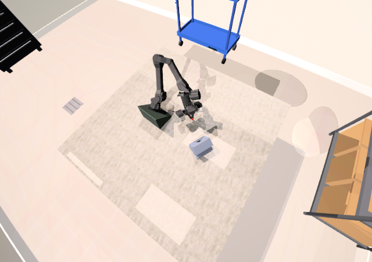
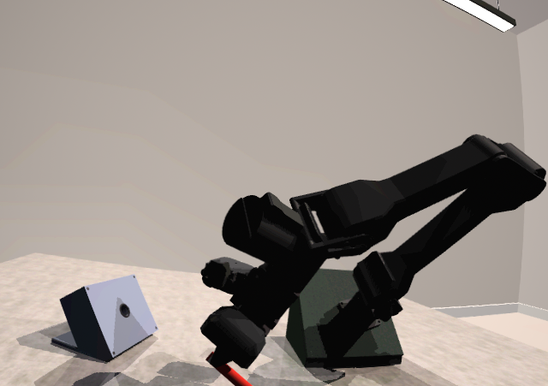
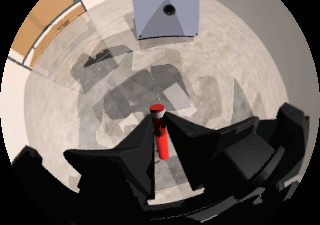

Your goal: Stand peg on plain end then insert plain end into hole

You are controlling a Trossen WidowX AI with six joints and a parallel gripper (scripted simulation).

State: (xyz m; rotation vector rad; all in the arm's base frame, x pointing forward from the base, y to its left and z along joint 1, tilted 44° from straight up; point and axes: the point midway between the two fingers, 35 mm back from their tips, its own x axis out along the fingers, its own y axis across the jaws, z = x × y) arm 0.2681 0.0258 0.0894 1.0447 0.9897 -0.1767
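A red peg (image 1: 192,119) (image 2: 236,375) (image 3: 162,144) with a white band near one end is between the fingertips. My gripper (image 1: 191,115) (image 2: 218,360) (image 3: 158,116) is shut on it close to the banded end. In the exterior view the peg is tilted, its plain part running down to the right and out of the frame; whether it touches the table cannot be seen. In the wrist view the banded end points toward the panel side. The sloped panel (image 1: 200,147) (image 2: 104,317) (image 3: 150,15) stands apart from the gripper, its hole (image 2: 125,310) (image 3: 169,9) empty.
The arm's dark green wedge base (image 1: 154,116) (image 2: 345,324) stands to the right of the panel in the exterior view. A blue cart (image 1: 210,35), a shelf with orange bins (image 1: 342,169) and a black drawer cabinet (image 1: 16,40) stand farther off.
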